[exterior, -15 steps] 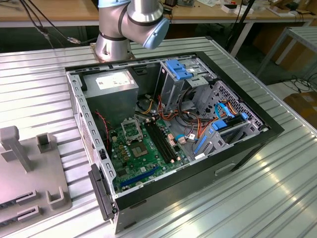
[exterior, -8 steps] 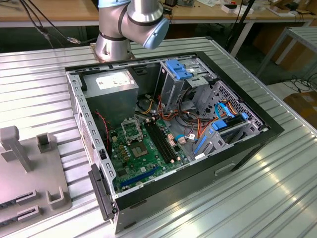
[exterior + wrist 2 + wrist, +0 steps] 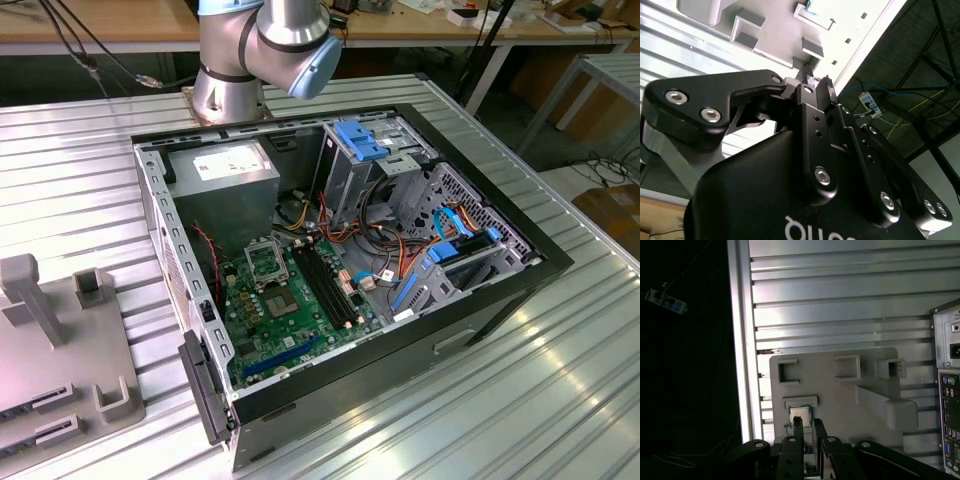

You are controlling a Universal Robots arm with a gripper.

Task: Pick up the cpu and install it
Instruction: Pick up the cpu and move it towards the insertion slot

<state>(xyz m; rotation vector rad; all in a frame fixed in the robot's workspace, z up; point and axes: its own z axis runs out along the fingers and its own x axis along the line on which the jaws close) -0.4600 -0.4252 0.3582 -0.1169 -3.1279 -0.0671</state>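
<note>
One cpu (image 3: 803, 411) lies near the hand (image 3: 808, 422).

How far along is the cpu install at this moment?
Nothing looks done. The cpu lies in its pocket on the grey fixture plate, the gripper close by it. In the exterior view the motherboard socket looks empty. Pickup and install are both left.

Exterior view: high and off the arm, angled down on the open computer case (image 3: 480, 295) on the desk (image 3: 540, 400), grey fixture plate (image 3: 60, 380) at the exterior view's left. First wrist view rides just behind the end effector (image 3: 807, 424), looking down onto that plate; second wrist view sits closer against its body, facing the same plate.
</note>
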